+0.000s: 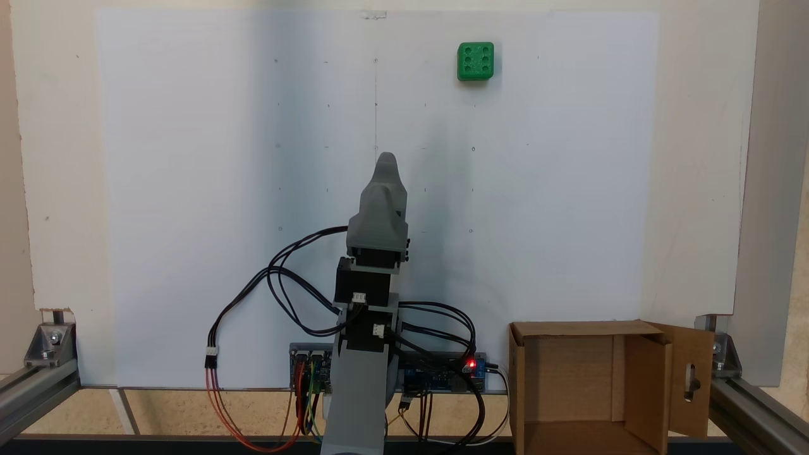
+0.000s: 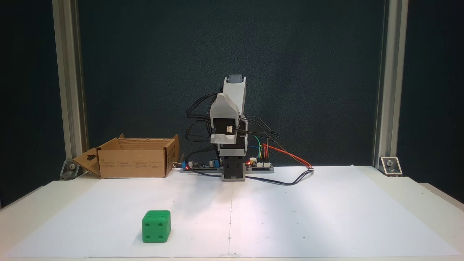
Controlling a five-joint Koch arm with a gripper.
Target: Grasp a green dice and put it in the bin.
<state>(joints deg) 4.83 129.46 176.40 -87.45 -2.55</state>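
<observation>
Arm folded at base, fingers (image 1: 386, 159) stacked from both cameras, so I can't tell their state. Green dice (image 1: 475, 61) sits free on worktop (image 1: 189, 189) at 1 o'clock, well apart. Bin (image 1: 588, 379) at 4 o'clock, mouth up for the drop.

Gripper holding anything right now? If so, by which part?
Nothing. The dice sits alone on the paper, far from the folded arm's gripper.
</observation>
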